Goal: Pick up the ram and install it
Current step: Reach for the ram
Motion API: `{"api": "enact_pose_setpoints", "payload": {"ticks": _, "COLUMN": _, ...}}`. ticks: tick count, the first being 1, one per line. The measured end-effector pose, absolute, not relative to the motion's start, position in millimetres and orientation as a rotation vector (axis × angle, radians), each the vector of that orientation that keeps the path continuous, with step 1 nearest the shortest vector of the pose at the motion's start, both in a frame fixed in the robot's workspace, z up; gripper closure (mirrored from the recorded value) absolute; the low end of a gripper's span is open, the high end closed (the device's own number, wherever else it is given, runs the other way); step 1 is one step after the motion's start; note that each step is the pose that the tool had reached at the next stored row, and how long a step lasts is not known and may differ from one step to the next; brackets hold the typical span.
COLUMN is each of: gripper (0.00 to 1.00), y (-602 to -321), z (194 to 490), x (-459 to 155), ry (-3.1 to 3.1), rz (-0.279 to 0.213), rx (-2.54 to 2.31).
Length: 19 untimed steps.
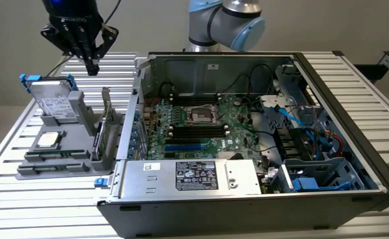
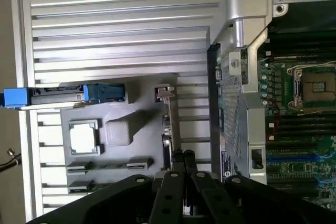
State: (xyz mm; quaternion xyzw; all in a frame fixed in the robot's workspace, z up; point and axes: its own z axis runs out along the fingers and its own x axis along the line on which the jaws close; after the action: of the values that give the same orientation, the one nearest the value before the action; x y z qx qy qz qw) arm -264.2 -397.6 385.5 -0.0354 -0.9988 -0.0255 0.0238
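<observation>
Ram (image 1: 53, 155): we log it seated in the grey holder (image 1: 75, 104), left of frame, long axis running across; gripper (image 1: 91, 67) (fingers together, empty) hangs above, upper left.

Thin green ram (image 1: 51, 155) stick, lying on edge, seated lengthwise in grey holder's (image 1: 29, 172) slot

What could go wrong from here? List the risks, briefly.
1. The gripper is shut and empty; lowered like that, it would strike parts rather than grip.
2. It hangs nearer the upright expansion card than the ram lying in the grey holder, so a wrong pick seems possible.
</observation>
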Motion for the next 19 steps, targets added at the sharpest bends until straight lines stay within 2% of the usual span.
{"api": "enact_pose_setpoints", "payload": {"ticks": 19, "gripper": 0.90, "y": -401.6, "z": 378.6, "x": -344.0, "ry": -3.091, "rz": -0.080, "rx": -0.108}}
